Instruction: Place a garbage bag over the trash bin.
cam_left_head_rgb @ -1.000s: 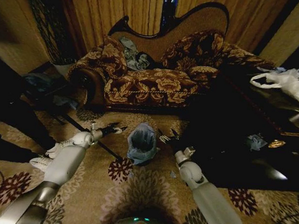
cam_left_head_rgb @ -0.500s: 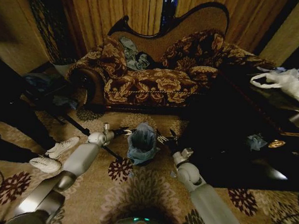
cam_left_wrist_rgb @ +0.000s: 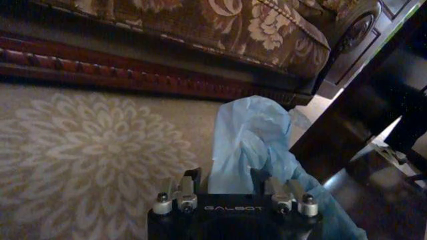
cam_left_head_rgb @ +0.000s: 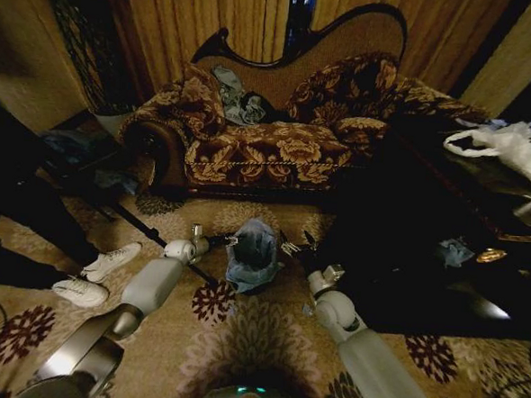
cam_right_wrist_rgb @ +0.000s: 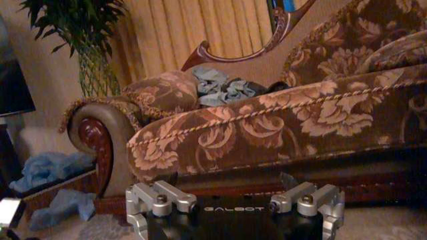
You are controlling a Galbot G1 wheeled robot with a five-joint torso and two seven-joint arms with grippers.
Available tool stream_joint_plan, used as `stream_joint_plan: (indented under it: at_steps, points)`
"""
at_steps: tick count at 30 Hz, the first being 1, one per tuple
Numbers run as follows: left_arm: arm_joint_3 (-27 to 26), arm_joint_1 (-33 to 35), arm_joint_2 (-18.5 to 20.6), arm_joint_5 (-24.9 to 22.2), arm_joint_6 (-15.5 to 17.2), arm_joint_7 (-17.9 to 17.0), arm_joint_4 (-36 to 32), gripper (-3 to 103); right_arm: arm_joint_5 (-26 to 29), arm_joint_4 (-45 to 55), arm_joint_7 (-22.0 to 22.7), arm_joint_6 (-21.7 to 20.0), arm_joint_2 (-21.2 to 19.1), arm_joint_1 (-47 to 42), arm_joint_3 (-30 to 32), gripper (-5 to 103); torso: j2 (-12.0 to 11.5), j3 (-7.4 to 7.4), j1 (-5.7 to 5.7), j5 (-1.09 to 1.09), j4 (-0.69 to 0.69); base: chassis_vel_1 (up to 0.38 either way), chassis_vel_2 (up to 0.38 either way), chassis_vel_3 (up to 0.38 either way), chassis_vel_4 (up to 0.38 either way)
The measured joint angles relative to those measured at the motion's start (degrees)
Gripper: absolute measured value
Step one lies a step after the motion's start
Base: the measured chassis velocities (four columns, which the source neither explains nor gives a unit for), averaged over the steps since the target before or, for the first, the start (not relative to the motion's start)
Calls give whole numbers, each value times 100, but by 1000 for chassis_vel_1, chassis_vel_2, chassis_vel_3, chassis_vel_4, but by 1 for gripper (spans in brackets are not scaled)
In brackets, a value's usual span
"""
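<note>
A thin, glossy pale blue-grey plastic garbage bag (cam_left_head_rgb: 252, 251) stands upright, crumpled, draped over the small trash bin (hidden beneath) on the floral carpet (cam_left_head_rgb: 257, 334) before the brocade sofa (cam_left_head_rgb: 278, 141). Left tool (cam_left_head_rgb: 230, 240) is closing on its film; right tool (cam_left_head_rgb: 291, 247) sits spread wide just beside.

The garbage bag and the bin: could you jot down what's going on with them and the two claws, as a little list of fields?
garbage bag: pale blue film, draped over the bin on the carpet in front of the sofa
trash bin: mostly hidden under the bag
left claw: at the bag's left edge, closing on the film
right claw: open, just right of the bag, not gripping it
</note>
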Motion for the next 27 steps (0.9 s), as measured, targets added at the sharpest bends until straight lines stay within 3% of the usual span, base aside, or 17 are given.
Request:
stream_joint_plan:
  at_steps: [2, 3, 7, 10, 12, 20, 27]
  points:
    - [-48, 58, 24, 21, -24, -1, -41, 44, -12, -16, 24, -9, -12, 14, -48, 100, 0, 0, 0, -1, 0, 0, 0, 0, 0]
    - [-48, 58, 24, 21, -24, -1, -41, 44, -12, -16, 24, -9, -12, 14, -48, 100, 0, 0, 0, -1, 0, 0, 0, 0, 0]
    - [-99, 164, 130, 28, -31, -7, -190, 23, -16, -44, 87, -34, -10, 55, -108, 100, 0, 0, 0, -1, 0, 0, 0, 0, 0]
    - [-122, 178, 139, 27, -33, -7, -193, 17, -15, -45, 97, -42, -6, 60, -134, 100, 0, 0, 0, -1, 0, 0, 0, 0, 0]
    - [-156, 203, 143, 27, -42, -7, -196, 6, -12, -43, 105, -47, -6, 60, -157, 100, 0, 0, 0, -1, -1, 0, 0, 0, 0]
    - [-254, 278, 147, 28, -44, -45, -281, 0, -5, -14, 107, -44, -26, 34, -165, 100, 0, 0, 0, -1, 0, 0, 0, 0, 0]
    - [-518, 424, 159, -67, -20, -516, -355, 0, -7, 54, 123, -19, -105, -78, -135, 100, 0, 0, 0, -1, 0, 0, 0, 0, 0]
